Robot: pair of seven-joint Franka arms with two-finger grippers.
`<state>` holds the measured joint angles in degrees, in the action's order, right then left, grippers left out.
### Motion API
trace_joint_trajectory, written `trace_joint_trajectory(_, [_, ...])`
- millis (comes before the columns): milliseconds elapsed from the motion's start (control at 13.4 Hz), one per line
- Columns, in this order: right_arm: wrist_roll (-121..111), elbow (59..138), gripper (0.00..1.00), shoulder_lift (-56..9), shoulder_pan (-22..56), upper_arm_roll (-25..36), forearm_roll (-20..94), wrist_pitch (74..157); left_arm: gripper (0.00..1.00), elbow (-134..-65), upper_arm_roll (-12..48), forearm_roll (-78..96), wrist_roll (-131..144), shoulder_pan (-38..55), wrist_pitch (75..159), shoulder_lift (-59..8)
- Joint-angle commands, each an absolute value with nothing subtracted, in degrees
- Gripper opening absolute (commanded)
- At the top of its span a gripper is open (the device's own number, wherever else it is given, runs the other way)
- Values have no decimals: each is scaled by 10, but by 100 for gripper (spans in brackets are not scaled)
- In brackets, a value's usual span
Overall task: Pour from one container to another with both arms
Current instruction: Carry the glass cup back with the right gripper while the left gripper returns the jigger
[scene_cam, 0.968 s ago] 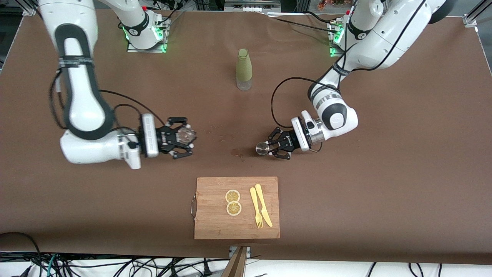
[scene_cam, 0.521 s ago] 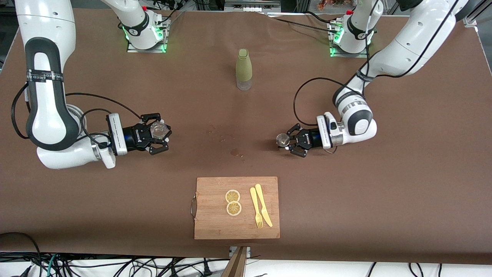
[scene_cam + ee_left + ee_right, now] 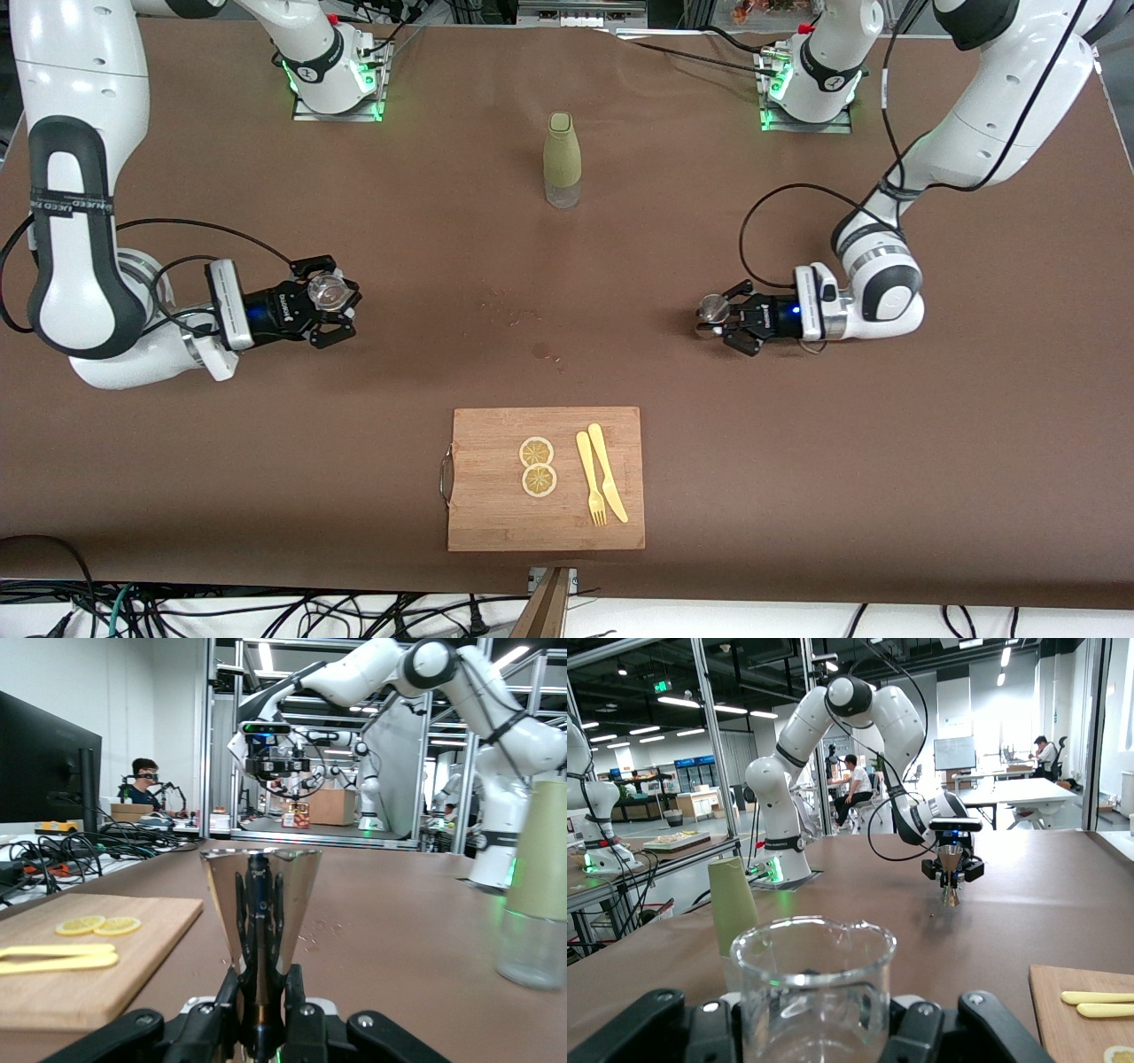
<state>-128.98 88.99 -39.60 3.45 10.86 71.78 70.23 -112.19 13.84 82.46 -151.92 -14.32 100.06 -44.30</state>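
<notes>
From the front view, my right tool (image 3: 330, 301) is clamped on a small clear glass beaker (image 3: 326, 288) toward the right arm's end of the bench (image 3: 974, 443), and my left tool (image 3: 728, 319) is clamped on a small polished-metal cone-shaped measuring cup (image 3: 710, 308) toward the left arm's end; both vessels are upright and well apart. Between them the brown cover shows a small dark wet spot (image 3: 540, 351) and scattered specks, so I judge some liquid went astray; whether the pour is done or not yet started I cannot tell from this view. Midway along the edge where my bases stand is an olive-green sleeved bottle with a clear base (image 3: 562, 159), and at the middle of the camera-side edge lies a rectangular bamboo cutting board (image 3: 496, 514) carrying two lemon slices (image 3: 537, 465) and a yellow plastic fork (image 3: 590, 478) and yellow plastic knife (image 3: 608, 474). The left wrist view adds what the front one cannot: the metal cup's (image 3: 260, 904) mirror-like flared wall seen from the side, pinched at its narrow waist, mouth level. The right wrist view shows straight through the beaker's (image 3: 812, 988) wall; it looks empty to me, so I judge either its contents have gone or filling it remains.
</notes>
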Motion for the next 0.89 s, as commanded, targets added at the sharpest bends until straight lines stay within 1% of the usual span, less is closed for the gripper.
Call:
trace_joint_trajectory(0, [-1300,889,0,-392,26,101,713,690,0,-1120,118,768,-1533,-175,940,-449])
trace_joint_trajectory(223, [-1345,889,0,-420,-1,101,698,675,0,-1096,94,717,-1531,-197,892,-466])
trace_joint_trajectory(521, [-1430,889,0,-482,-39,102,693,624,0,-1079,68,680,-1534,-210,867,-480])
trace_joint_trajectory(819, [-1514,889,0,-550,-96,102,615,626,0,-1048,35,642,-1538,-213,827,-503])
